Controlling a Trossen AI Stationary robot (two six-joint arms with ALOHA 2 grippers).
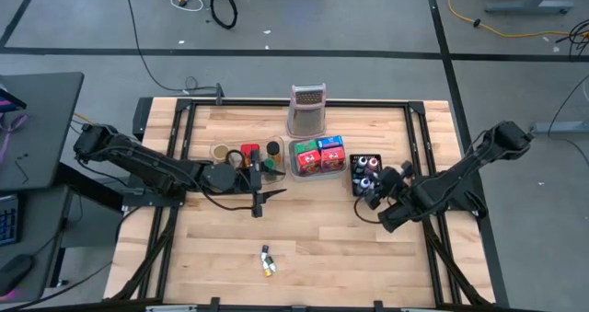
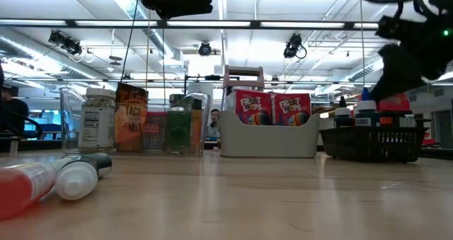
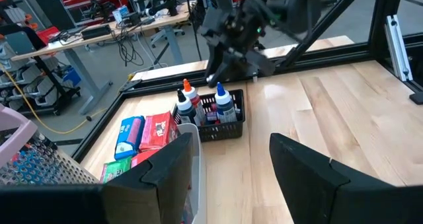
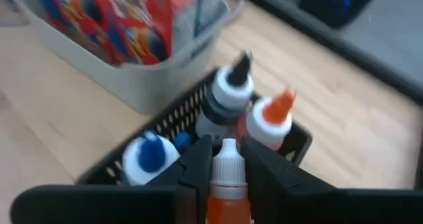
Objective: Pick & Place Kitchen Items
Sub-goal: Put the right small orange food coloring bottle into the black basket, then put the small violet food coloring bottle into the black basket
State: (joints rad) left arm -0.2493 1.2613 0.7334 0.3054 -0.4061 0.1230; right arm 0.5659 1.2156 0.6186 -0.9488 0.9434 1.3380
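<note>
My right gripper [image 1: 375,194] hangs over the near end of the black basket [image 1: 352,176], shut on a small orange bottle with a white cap [image 4: 228,174]. The basket [image 4: 299,139] holds upright bottles with black [image 4: 231,85], orange [image 4: 274,115] and blue [image 4: 149,151] caps. My left gripper [image 1: 257,202] hovers open over the table's middle, near the clear tray of jars [image 1: 241,156], touching nothing. Two small bottles [image 1: 267,260] lie on their sides near the table's near edge; in the low view one is red [image 2: 25,187], one white-capped [image 2: 78,176]. My right gripper pinches the orange bottle between its two fingers [image 4: 197,161], by the white cap [image 4: 228,154]. The bottle lies along the fingers, cap between the fingertips. The fingers slant down from the table's right, and the bottle is lifted clear above the basket.
A grey tray [image 1: 295,160] with two cereal boxes [image 2: 269,109] sits between the clear tray [image 2: 67,120] and the basket. A tall metal grater [image 1: 308,109] stands behind it by the far edge. Bare wood lies around the two fallen bottles.
</note>
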